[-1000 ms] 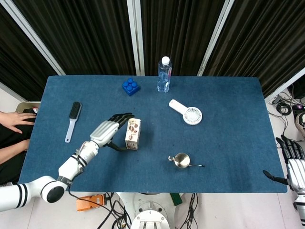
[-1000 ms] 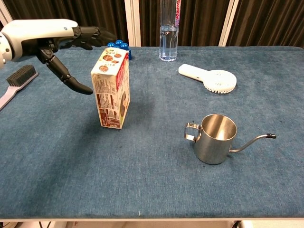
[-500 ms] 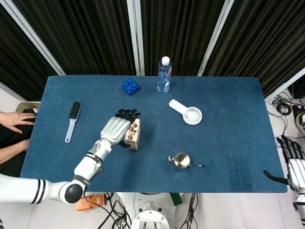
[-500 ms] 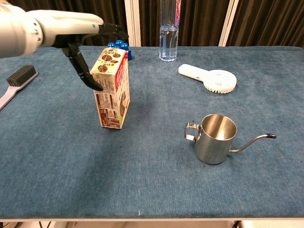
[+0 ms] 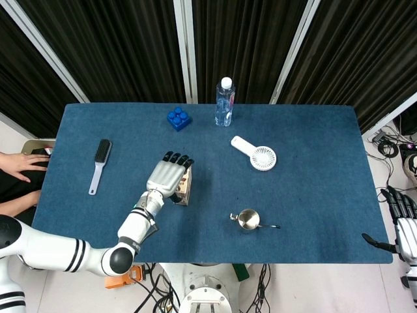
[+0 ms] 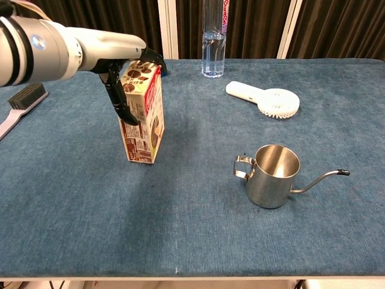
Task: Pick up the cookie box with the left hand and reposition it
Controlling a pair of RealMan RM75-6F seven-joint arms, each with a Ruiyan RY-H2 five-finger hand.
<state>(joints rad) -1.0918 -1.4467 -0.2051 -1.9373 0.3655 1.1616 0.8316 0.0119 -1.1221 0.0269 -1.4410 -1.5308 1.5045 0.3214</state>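
My left hand [image 5: 171, 177] is wrapped over the top of the cookie box [image 6: 143, 114], thumb down its front face; can't tell if it's gripping. Box stands upright mid-table [image 5: 313, 156].

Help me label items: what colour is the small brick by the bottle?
The brick is blue, clearest in the head view.

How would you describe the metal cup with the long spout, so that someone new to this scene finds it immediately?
On the blue table, look at the near edge, right of the cookie box that stands at the left hand. The small steel pot stands alone there, nearer than the white hand fan. It is the only shiny metal thing, with a thin curved spout pointing right.
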